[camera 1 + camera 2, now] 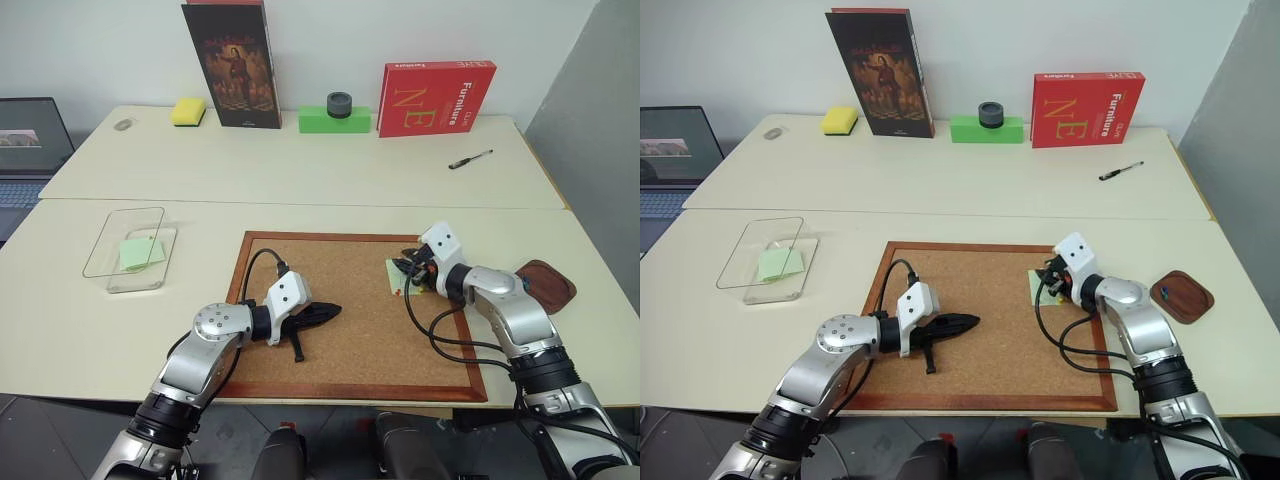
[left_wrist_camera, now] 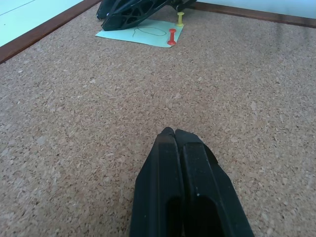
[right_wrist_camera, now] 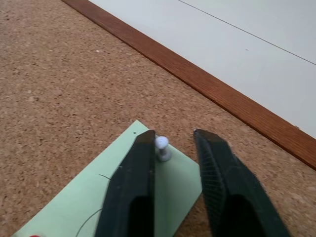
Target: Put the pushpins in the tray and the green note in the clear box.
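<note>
Two tables met in the head view, the nearer one bearing a wood-framed corkboard point(image 1: 355, 310) with the clear box point(image 1: 128, 250) to its left, a pale green slip point(image 1: 140, 252) lying inside, and the tray point(image 1: 548, 285) off the board's right edge. Along the far wall stood a dark book point(image 1: 232, 62), a yellow sponge point(image 1: 188, 111), a green block point(image 1: 334, 119) with a black cap on it, and a red box point(image 1: 435, 97); a pen point(image 1: 470, 159) lay on the far table and a laptop point(image 1: 30, 150) sat at the left. From the left wrist, the left gripper point(image 2: 177, 136) hung over bare cork with its fingers pressed together, empty, while the green note point(image 2: 143, 33) lay ahead with a red pushpin point(image 2: 172, 37) and a yellow pushpin point(image 2: 180, 19) standing in it. From the right wrist, the right gripper point(image 3: 175, 140) sat over the note's corner, jaws narrowly parted around a white pushpin point(image 3: 162, 146) touching the left finger; whether it was actually gripped I cannot tell.
</note>
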Controlling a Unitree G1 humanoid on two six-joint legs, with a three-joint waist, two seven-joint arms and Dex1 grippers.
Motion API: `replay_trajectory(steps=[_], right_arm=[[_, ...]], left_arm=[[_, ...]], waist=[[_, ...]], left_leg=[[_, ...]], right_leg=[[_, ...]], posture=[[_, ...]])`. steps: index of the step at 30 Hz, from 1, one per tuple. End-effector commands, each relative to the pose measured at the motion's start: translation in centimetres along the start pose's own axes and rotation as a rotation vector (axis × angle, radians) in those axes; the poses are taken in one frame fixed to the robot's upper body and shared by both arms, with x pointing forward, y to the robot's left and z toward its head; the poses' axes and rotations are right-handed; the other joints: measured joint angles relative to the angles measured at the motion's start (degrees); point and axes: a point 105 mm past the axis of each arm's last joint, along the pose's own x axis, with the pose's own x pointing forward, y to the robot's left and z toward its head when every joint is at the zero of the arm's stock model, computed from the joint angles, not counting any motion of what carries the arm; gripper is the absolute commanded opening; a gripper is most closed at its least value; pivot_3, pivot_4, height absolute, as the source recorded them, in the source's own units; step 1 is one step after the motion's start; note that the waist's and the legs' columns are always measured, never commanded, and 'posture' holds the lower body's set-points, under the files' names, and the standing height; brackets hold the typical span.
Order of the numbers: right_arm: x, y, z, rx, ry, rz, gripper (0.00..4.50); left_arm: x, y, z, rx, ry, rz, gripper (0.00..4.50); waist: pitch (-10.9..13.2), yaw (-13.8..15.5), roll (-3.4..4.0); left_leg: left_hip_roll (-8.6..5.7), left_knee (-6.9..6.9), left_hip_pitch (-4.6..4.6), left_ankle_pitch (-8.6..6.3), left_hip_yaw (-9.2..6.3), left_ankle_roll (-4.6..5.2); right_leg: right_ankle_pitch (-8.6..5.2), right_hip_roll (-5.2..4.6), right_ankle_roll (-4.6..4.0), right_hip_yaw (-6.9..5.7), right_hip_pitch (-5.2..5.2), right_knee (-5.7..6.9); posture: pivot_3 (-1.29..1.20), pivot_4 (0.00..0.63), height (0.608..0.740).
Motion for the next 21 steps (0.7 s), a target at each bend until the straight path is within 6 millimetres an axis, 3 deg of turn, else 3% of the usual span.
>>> replay_trajectory(steps=[1, 2, 21], right_arm=[[-0.6, -0.3, 1.6, -0.048, -0.060, -0.012, 0.22], [-0.6, -0.3, 1.8, -0.052, -0.066, -0.010, 0.07], [-1.3, 0.0, 4.0, -0.041, -0.156, -0.026, 0.07]], left_arm=[[-0.2, -0.3, -1.4, -0.025, 0.054, -0.013, 0.00], [-0.3, -0.3, -1.5, -0.024, 0.058, -0.012, 0.00], [-0.6, -0.7, -2.6, -0.034, 0.115, -0.034, 0.00]], waist=[[0.00, 0.00, 0.00], [0.00, 0.00, 0.00], [-0.01, -0.64, 0.01]], left_leg=[[0.00, 0.00, 0.00, 0.00, 0.00, 0.00], [0.00, 0.00, 0.00, 0.00, 0.00, 0.00], [0.01, 0.00, 0.04, 0.00, 0.00, 0.00]], right_leg=[[0.00, 0.00, 0.00, 0.00, 0.00, 0.00], [0.00, 0.00, 0.00, 0.00, 0.00, 0.00], [0.00, 0.01, 0.00, 0.00, 0.00, 0.03]], posture=[[0.00, 0.150, 0.740], [0.00, 0.150, 0.740], [0.00, 0.150, 0.740]])
